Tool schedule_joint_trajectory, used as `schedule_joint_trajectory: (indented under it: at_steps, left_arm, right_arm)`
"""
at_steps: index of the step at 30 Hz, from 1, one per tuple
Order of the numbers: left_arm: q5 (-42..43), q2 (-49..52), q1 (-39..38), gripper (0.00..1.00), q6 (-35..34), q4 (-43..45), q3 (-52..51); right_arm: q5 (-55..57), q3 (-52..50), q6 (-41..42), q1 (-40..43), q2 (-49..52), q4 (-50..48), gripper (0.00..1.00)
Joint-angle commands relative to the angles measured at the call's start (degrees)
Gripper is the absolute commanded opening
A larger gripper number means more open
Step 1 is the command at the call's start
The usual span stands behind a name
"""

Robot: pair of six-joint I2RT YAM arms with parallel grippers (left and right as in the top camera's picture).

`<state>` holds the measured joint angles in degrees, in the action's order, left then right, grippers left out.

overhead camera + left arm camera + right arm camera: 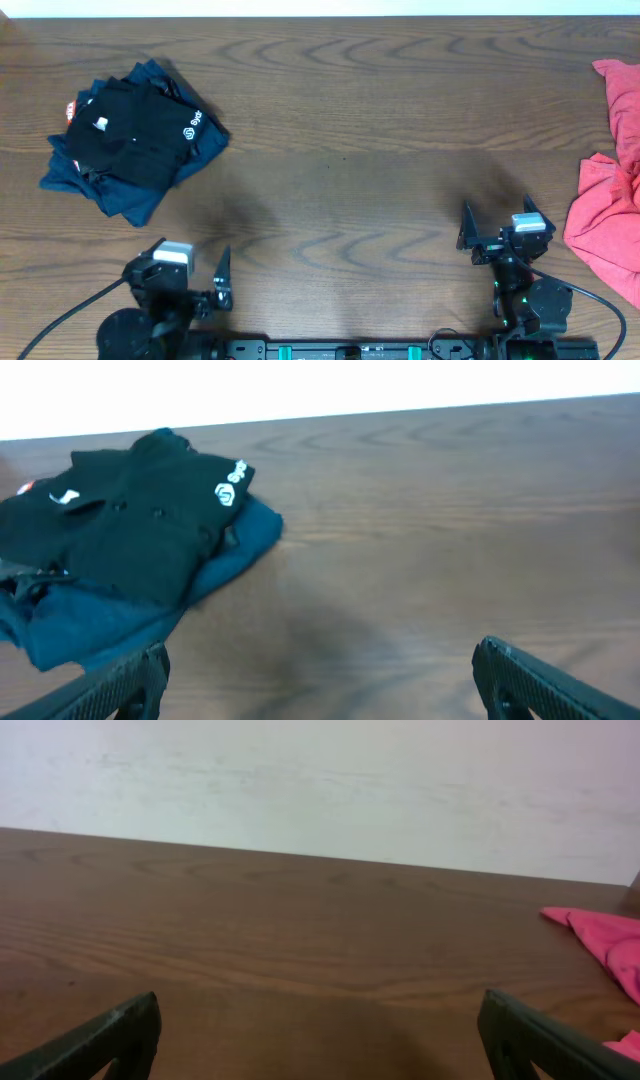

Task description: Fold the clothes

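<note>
At upper left of the table (350,150), dark clothes (130,140) are lying stacked; red clothes (610,215) are crossing the right frame edge. Left end effector (190,268) and right end effector (498,222) are gaping wide, open wood between.

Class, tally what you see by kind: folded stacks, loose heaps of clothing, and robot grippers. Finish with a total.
Folded stacks: 1, the dark stack
Loose heaps: 1, the coral-red heap
Grippers: 2, left gripper and right gripper
Total: 4
</note>
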<state>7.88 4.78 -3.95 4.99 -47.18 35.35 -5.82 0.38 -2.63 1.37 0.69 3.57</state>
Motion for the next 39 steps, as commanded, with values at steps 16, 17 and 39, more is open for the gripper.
schedule_joint_trajectory:
  at_steps: [16, 17, 39]
  left_arm:
    - [-0.83, -4.66, 2.23, 0.98, 0.66, 48.39, -34.77]
    - [-0.81, -4.68, 2.21, 0.98, 0.31, 47.87, -35.10]
    - [-0.90, -4.52, 2.21, 0.98, 0.33, 43.80, -35.12]
  right_arm:
    - [0.28, -0.07, -0.87, -0.68, -0.31, 0.17, 0.99]
    - [0.26, -0.07, -0.85, -0.68, -0.31, 0.17, 0.99]
    - [0.28, -0.07, -0.87, -0.68, -0.31, 0.20, 0.99]
